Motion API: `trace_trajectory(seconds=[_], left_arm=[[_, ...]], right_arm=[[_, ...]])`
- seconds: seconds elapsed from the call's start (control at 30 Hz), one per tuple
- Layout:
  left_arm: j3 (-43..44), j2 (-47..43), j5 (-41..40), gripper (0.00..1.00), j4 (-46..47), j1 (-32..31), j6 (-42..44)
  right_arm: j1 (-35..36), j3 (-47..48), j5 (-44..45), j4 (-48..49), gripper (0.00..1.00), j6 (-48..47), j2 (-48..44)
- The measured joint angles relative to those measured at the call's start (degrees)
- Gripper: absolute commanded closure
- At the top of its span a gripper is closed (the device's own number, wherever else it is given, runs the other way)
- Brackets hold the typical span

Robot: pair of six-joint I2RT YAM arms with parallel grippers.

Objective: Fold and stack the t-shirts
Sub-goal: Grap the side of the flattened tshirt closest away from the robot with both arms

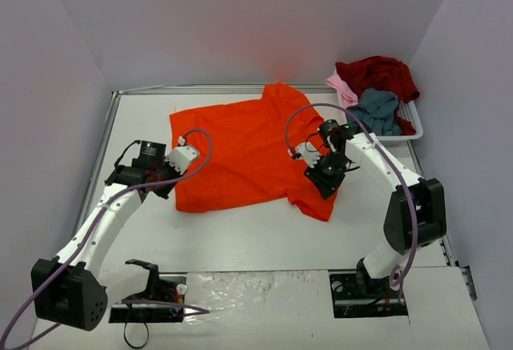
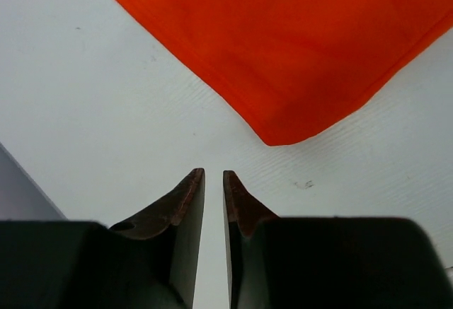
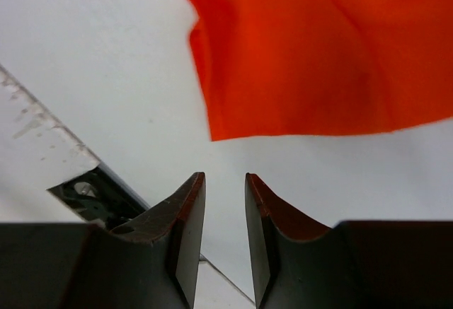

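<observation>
Four t-shirts are in view, and only one lies spread out. The bright orange-red t-shirt (image 1: 248, 154) is laid flat on the white table (image 1: 240, 238), towards the far middle, with its hem on the left and one sleeve reaching the near right. The dark red t-shirt (image 1: 377, 74), the dusty grey-blue t-shirt (image 1: 375, 110) and the pale pink t-shirt (image 1: 343, 87) are bundled in and over the white slatted basket (image 1: 409, 118) at the far right corner. The left gripper (image 1: 164, 188) hangs just beside the near left corner of the orange-red cloth. Its wrist view shows that rounded corner (image 2: 297, 40) lying just ahead of the left gripper (image 2: 212, 175), not touching it; the jaws stand with a slim gap and nothing between them. The right gripper (image 1: 323, 188) sits over the near right sleeve. Its wrist view shows the cloth edge (image 3: 318, 47) just beyond the right gripper (image 3: 224, 176), with bare table between; the jaws are parted a little wider than the left pair and grasp nothing.
</observation>
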Motion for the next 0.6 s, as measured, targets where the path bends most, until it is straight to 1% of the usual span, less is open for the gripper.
trace_trajectory(seconds=[0.13,0.3,0.43,0.6], left_arm=[[-2.49,0.0,-0.66,0.77,-0.22,-3.96,1.16],[-4.63,-0.24,-3.5,0.74,0.7,-8.11,3.06],[-6.51,-0.22,-5.55,0.7,2.21,-9.01,4.42],[-8.41,0.22,-5.73,0.66,3.78,-9.77,5.6]], right_arm=[[-4.79,-0.22,2.91,3.5,0.73,0.96,0.68],[-6.84,-1.07,4.26,7.56,0.72,2.67,1.7],[-7.72,-1.95,4.35,10.16,0.7,4.22,2.71],[-7.89,-2.27,4.33,12.31,0.68,5.66,3.91]])
